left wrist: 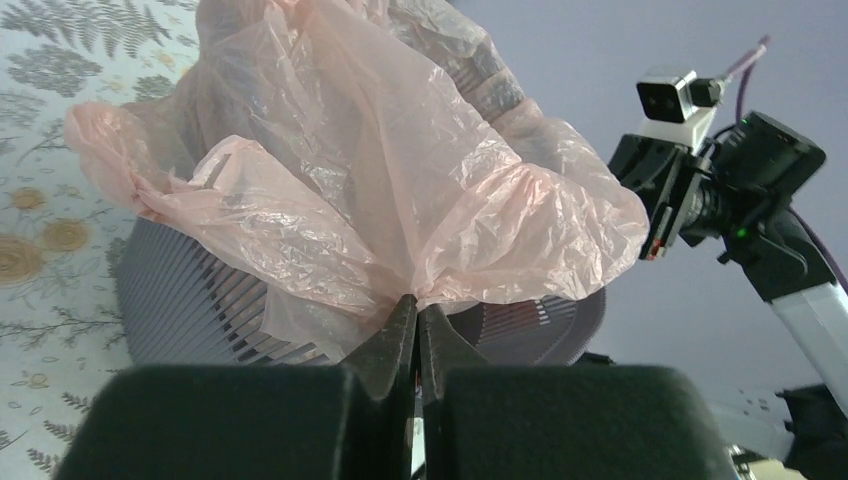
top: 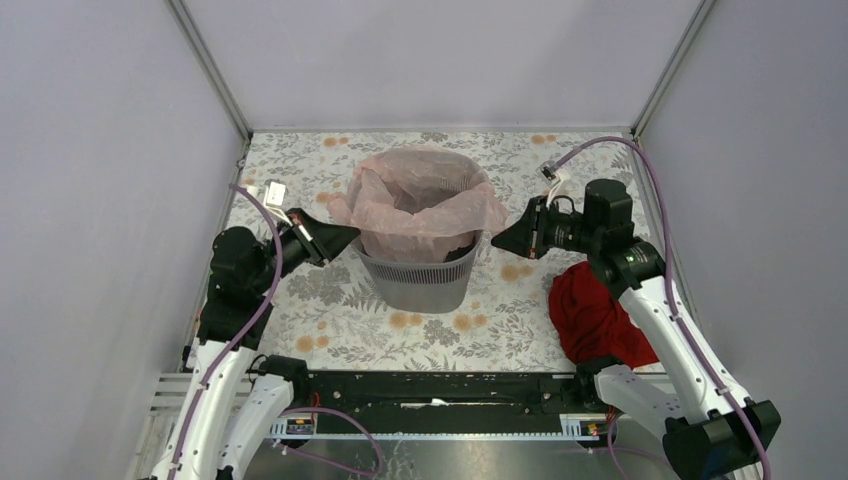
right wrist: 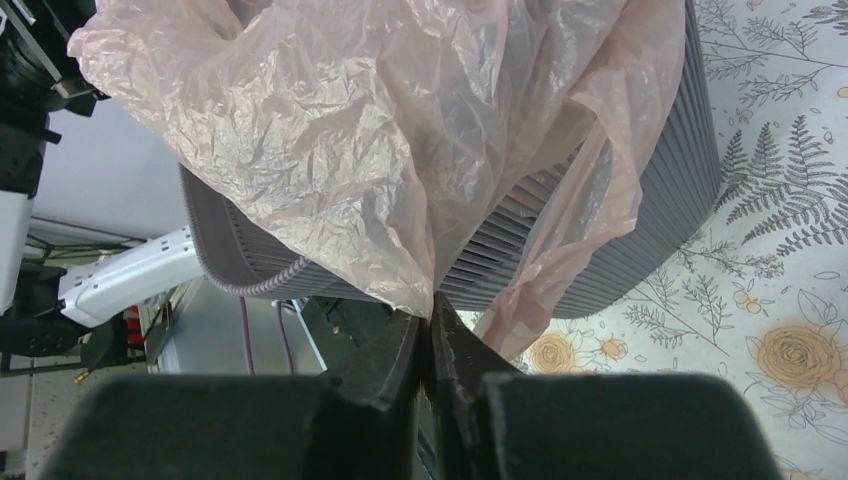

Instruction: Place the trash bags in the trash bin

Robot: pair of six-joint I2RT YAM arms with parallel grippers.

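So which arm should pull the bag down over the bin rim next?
Left, probably. The left gripper is shut on the bag where a corner sticks out sideways past the bin rim. The right gripper pinches it too, and that side is stretched out over the rim.

bin (top: pixel 420 285) rim part-hidden (under bag (top: pixel 432 222)), cloth (top: pixel 588 312) part-covered

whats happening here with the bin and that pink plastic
A two-armed robot is fitting a pink trash bag into the mesh trash bin. The left gripper pinches the bag's edge on one side, the right gripper on the opposite side. The bag sits open inside the bin, its top draped over the rim. A red cloth lies on the table to the right.
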